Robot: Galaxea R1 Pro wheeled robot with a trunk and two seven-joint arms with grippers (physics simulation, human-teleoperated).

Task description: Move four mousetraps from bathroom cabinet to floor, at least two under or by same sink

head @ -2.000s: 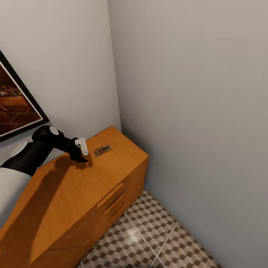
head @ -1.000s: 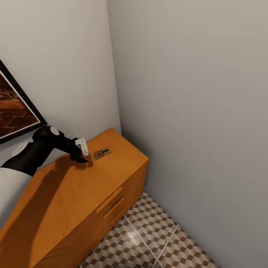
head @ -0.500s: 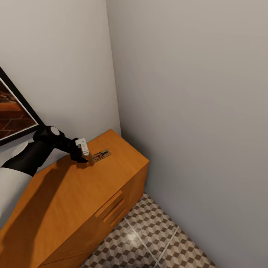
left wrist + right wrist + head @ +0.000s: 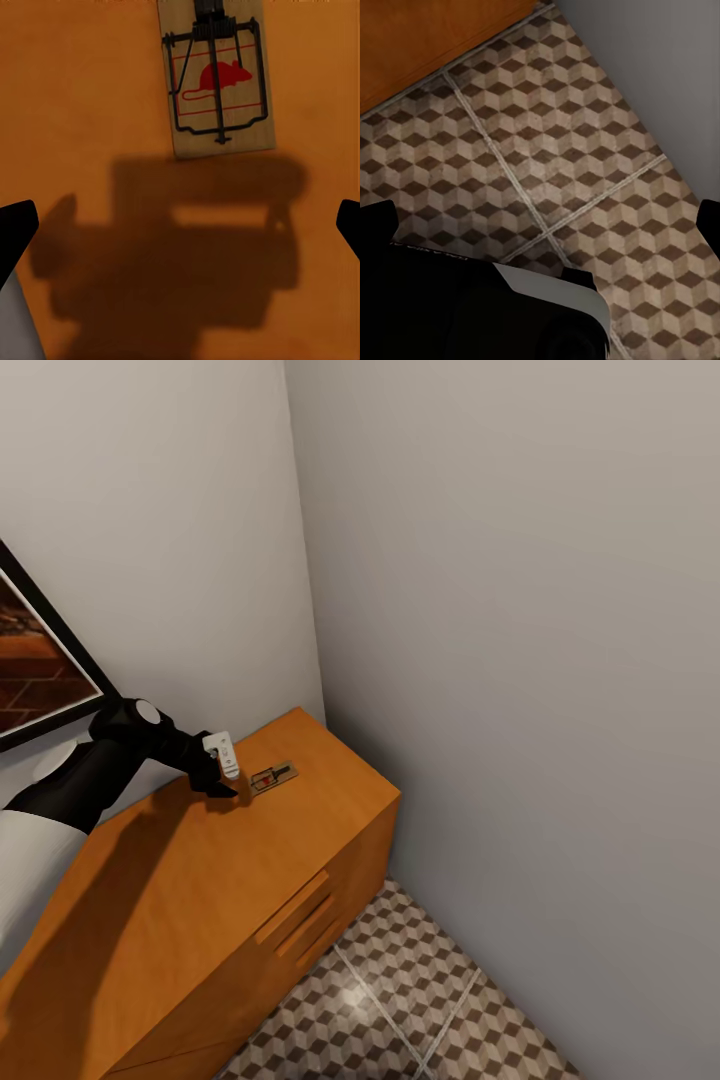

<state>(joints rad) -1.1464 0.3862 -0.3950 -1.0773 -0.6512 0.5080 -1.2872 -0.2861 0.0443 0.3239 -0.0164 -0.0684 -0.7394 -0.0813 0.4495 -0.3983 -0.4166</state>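
**A:** Big picture first: you had the cabinet (image 4: 230,880) wedged into the corner, drawers shut, and the patterned bathroom floor (image 4: 400,1000) bare at its foot. Nothing I could see had landed down there.

**B:** And your left arm (image 4: 90,775) reached out across the wooden top, which made sense, since the trap sat far back toward the wall.

**A:** Right. You held the left gripper (image 4: 222,775) just beside the mousetrap (image 4: 272,776), low over the surface and not touching it. From the left wrist camera its fingers (image 4: 16,229) stood spread wide at both edges, nothing between them, with the mousetrap (image 4: 217,79) lying flat ahead, red mouse print up, beyond the gripper's shadow.

**B:** So you were lined up for a grab, I'd judge. It's thin and flush on the wood, so the pinch looked fiddly.

**A:** Your right gripper (image 4: 540,225) hung over the floor tiles near the cabinet's base, jaws apart too, holding nothing. Probably parked clear while the left worked.
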